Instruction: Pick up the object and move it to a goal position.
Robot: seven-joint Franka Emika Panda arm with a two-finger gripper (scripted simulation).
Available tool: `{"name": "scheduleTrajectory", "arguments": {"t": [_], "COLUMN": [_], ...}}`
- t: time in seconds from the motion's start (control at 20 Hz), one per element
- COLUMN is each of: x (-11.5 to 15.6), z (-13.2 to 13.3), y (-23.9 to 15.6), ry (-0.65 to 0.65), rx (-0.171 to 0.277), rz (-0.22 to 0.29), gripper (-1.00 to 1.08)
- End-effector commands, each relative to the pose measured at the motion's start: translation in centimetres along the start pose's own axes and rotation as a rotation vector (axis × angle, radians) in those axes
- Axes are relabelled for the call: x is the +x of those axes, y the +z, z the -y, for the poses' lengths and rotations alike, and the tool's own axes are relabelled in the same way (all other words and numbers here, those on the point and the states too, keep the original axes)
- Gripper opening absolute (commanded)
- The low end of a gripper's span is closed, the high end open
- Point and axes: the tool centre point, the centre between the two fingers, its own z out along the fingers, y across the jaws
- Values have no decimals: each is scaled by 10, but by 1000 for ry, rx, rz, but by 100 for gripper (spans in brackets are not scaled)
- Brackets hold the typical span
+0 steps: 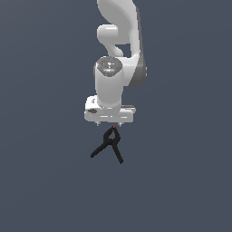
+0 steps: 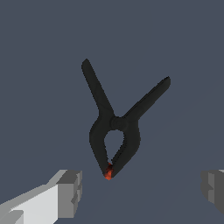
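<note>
Below the claw [image 1: 109, 125], black spring clamp [image 1: 108, 144], fingers [image 2: 70, 193] spread wide

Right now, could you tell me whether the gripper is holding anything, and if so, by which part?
Nothing is held. The gripper is open, its fingers wide apart, and the black spring clamp lies between and beyond them, untouched.

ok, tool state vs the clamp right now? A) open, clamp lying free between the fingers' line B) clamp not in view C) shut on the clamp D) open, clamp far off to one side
A: in the wrist view the tool has both fingers spread wide, and the clamp sits untouched ahead of the gap.
</note>
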Motion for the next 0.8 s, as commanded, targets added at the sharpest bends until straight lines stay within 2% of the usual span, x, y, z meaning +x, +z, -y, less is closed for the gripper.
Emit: {"name": "scheduleTrajectory", "arguments": {"t": [0.0,0.35,0.75], "x": [0,4,9], "z": [0,14,11], "y": [0,-8,-5], "ry": [0,-22,4], "rx": [0,14,17], "rz": [0,-13,-4], "gripper": [28,28,28]}}
